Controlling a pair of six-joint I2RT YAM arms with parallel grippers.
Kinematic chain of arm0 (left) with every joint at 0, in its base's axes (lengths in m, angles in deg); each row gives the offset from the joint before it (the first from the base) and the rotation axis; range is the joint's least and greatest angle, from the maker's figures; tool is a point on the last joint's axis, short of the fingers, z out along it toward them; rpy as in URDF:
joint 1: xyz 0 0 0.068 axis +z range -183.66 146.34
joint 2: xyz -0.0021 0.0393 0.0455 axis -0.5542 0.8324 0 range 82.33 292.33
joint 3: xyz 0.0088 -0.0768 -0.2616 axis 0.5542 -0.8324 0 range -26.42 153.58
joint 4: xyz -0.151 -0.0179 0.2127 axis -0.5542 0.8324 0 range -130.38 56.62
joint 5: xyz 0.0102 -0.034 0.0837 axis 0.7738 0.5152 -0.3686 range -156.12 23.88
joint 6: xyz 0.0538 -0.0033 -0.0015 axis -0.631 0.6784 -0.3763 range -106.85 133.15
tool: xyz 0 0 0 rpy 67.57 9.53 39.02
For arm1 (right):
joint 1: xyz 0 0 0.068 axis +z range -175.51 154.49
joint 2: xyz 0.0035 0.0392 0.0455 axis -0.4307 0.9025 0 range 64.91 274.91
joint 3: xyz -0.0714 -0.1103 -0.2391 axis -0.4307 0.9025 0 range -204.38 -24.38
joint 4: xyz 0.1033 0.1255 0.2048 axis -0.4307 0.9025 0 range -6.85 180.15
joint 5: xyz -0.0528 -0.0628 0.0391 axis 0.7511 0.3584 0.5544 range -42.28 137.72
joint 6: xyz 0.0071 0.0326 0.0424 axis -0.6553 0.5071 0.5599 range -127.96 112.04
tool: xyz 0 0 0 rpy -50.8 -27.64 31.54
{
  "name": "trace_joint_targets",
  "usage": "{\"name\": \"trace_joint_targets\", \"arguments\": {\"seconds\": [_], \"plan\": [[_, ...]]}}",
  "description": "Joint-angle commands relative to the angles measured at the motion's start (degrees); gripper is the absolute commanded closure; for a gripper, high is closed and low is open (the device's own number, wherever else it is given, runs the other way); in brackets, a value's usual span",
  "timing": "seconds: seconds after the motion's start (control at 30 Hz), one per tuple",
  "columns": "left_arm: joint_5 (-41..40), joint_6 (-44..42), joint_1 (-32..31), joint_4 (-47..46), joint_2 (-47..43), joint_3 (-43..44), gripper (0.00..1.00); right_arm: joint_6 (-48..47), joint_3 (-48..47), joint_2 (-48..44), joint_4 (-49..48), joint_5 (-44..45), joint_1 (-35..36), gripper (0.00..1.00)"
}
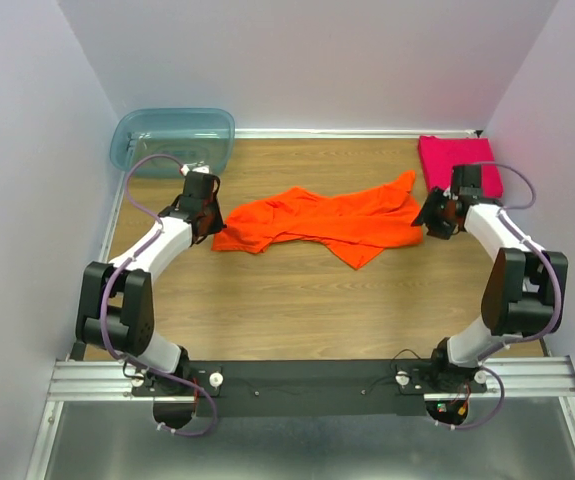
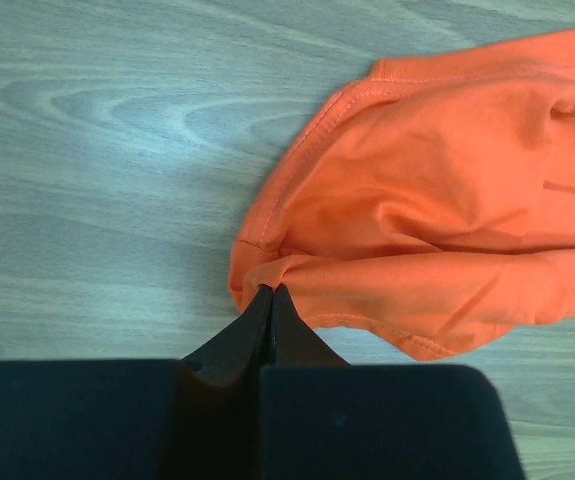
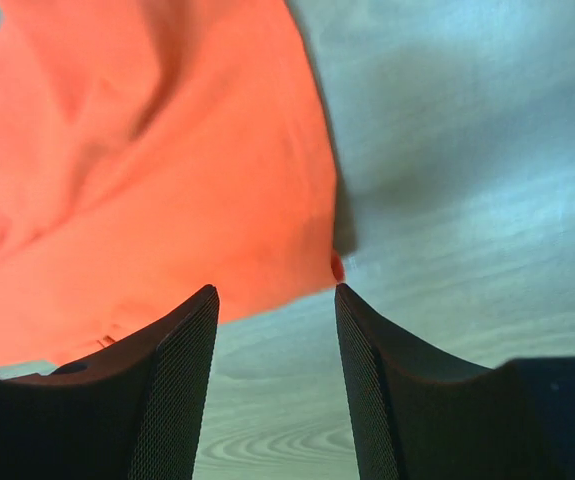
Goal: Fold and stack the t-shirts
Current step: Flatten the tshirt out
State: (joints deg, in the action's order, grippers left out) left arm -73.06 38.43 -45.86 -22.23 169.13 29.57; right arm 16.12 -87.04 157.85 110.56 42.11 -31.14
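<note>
Orange t-shirt [image 1: 317,220] crumpled; left jaws clamp its corner, right jaws parted beside hem.

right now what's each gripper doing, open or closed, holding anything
Left gripper: closed, pinching the edge of the orange t-shirt.
Right gripper: open, holding nothing, fingers apart at the shirt's other end.

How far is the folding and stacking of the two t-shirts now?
Done: the pink t-shirt lies folded in the far right corner. In hand: the left gripper is shut on an edge of the orange t-shirt; the right gripper is open at its other end. To do: the orange t-shirt is crumpled, unfolded, not stacked.
</note>
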Motion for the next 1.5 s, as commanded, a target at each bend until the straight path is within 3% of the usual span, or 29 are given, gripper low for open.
{"name": "trace_joint_targets", "arguments": {"seconds": [0.0,0.33,1.07,1.2,1.3,1.47], "plan": [[1.1,0.2,0.0,-0.7,-2.0,-0.6,0.98,3.3,8.1,-2.9,-7.3,0.6,-0.3,0.43],[0.7,-0.6,-0.1,-0.4,-3.0,-1.6,1.0,5.6,12.7,0.0,-14.8,-5.7,-0.6,0.45],[1.3,-0.7,-0.1,-0.4,-2.0,-0.5,1.0,5.8,-5.4,10.5,-15.5,-15.1,2.0,0.45],[1.4,-0.5,-0.1,-0.4,-2.0,-0.4,1.0,5.6,-1.9,6.2,-12.4,-2.1,1.8,0.45],[1.1,-0.3,-0.1,-0.4,-2.5,-0.9,1.0,4.2,2.8,1.6,-9.9,2.1,-0.4,0.45],[1.6,-0.5,-0.1,-0.6,-2.3,-1.1,1.0,-0.1,8.1,0.5,-10.5,-8.5,-4.7,0.43]]}}
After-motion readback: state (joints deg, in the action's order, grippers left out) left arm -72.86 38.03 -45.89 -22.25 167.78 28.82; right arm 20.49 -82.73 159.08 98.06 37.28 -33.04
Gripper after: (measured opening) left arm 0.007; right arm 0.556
